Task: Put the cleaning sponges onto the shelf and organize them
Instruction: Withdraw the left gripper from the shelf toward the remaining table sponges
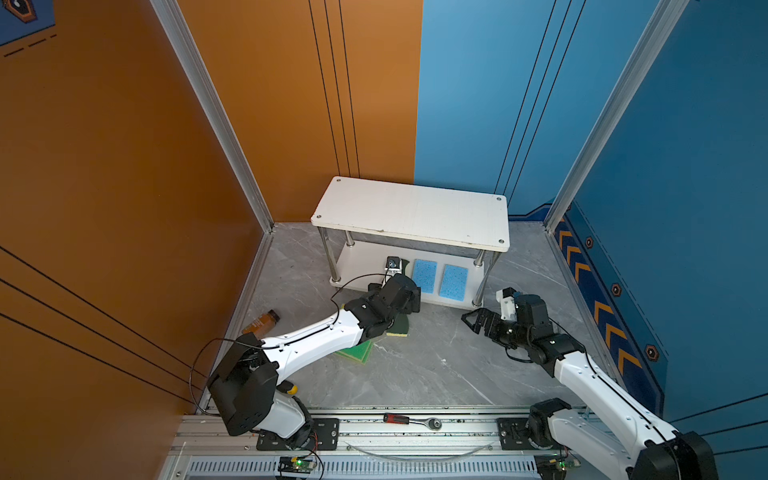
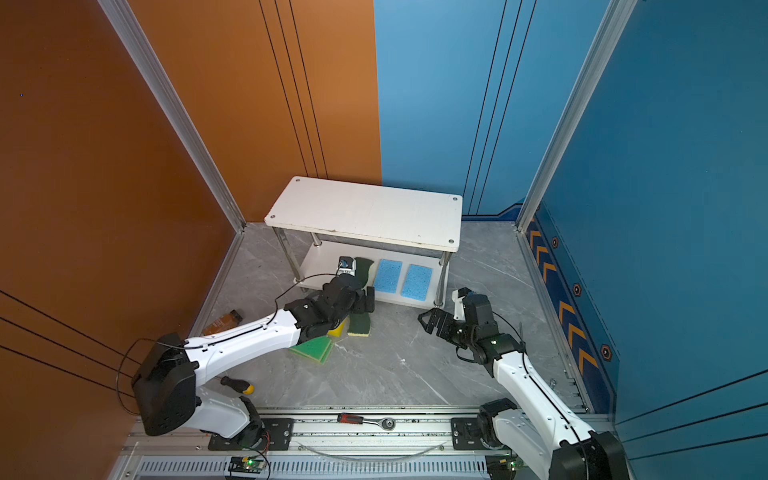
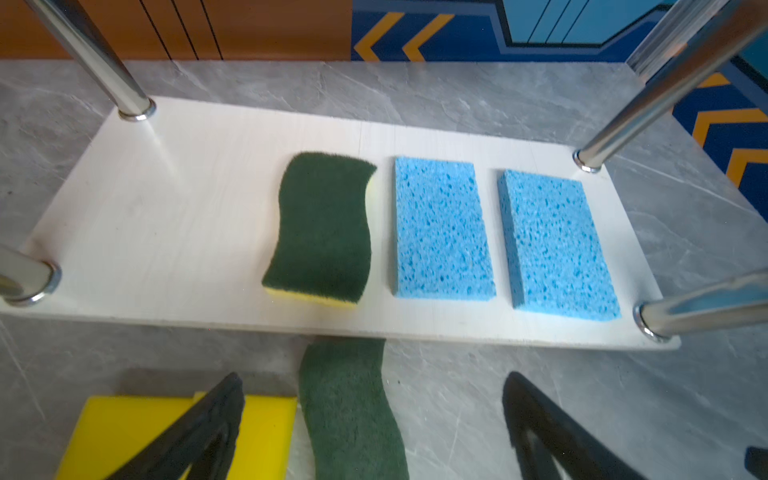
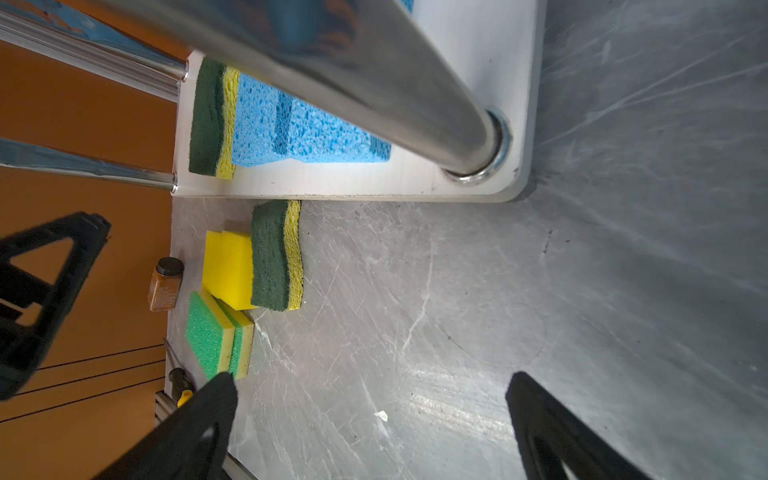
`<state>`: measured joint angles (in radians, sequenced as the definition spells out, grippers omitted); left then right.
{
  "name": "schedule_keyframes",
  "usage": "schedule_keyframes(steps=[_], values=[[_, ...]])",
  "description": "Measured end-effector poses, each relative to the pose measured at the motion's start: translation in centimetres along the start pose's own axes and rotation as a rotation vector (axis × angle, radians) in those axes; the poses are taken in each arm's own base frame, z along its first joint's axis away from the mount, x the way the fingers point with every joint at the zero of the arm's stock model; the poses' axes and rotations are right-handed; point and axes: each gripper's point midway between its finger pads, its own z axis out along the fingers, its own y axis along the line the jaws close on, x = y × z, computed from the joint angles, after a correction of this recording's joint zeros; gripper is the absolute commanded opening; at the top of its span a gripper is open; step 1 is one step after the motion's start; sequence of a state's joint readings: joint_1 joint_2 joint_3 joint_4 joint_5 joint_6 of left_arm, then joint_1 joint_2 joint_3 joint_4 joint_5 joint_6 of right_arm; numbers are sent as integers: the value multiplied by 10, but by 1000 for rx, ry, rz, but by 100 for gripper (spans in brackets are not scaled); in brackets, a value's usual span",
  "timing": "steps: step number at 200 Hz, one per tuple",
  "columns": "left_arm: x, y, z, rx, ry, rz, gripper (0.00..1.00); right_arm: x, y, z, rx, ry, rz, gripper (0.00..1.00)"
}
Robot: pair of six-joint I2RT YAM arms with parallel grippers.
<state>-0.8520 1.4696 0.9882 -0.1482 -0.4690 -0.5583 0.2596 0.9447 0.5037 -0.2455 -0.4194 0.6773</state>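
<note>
**On the shelf's lower board: three sponges placed, the rest on the table**

On the lower board of the shelf (image 3: 166,208) three sponges lie flat in a row, apart from one another. A dark-green wavy sponge (image 3: 322,226) sits near the middle. The first blue sponge (image 3: 442,226) is to its right and the second blue sponge (image 3: 557,245) lies farther right, close to the right-hand posts. In both top views the left gripper hides part of the row.

Just in front of the shelf's near edge, on the grey table (image 1: 436,365), lies another dark-green sponge (image 4: 272,257). The yellow sponges (image 4: 226,270) touch its left side. Nearer still and slightly left, two light-green-topped sponges (image 4: 208,332) overlap each other. A brown bottle (image 4: 166,284) lies on its side by the left wall.

The left gripper (image 3: 374,378) hangs over the table's dark-green sponge with its jaws spread wide, and neither finger touches the sponge. The right gripper (image 4: 372,377) hovers over bare table beside the shelf's near right post, jaws wide apart and empty.
</note>
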Motion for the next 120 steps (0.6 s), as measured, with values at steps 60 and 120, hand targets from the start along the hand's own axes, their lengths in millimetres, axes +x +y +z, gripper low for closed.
schedule_keyframes(steps=[60, 120], values=[[48, -4, -2, -1, 80, -24, 98, -5, 7, -5, -14, -18, -9, 100], [73, -17, -4, -15, 94, -43, 98, -6, 12, -4, -37, 1, -30, 100]])
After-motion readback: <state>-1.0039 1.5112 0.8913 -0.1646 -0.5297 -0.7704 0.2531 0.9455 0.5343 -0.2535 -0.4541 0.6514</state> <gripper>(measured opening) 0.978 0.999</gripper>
